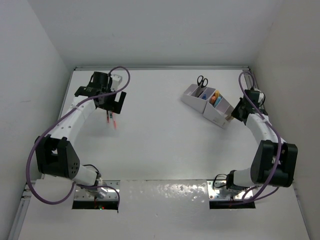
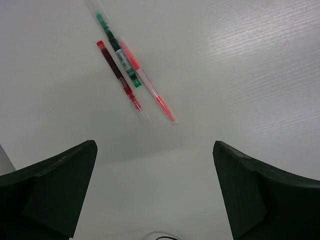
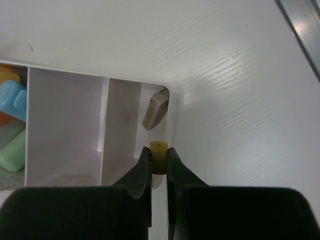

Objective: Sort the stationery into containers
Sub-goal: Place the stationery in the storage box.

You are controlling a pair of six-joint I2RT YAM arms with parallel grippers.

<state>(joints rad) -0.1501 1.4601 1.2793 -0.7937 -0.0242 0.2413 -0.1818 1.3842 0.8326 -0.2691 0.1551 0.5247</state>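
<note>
The white organiser (image 1: 192, 98) stands at the back right, with black-handled scissors (image 1: 201, 81) upright in its far compartment. My right gripper (image 3: 159, 161) is shut on a small yellow eraser (image 3: 159, 148), right over the rim of the end compartment (image 3: 120, 130). A beige eraser (image 3: 154, 110) lies inside that compartment. At the back left, my left gripper (image 2: 154, 146) hangs open above the table. Just ahead of it lie a dark red pen (image 2: 119, 76), a green pen (image 2: 119, 50) and a pale red pen (image 2: 150, 87), side by side.
Blue (image 3: 12, 99) and green (image 3: 12, 150) items fill the neighbouring compartment, and the one between is bare. White walls close in on three sides. A metal rail (image 3: 300, 25) runs along the table's right edge near the right arm (image 1: 260, 125).
</note>
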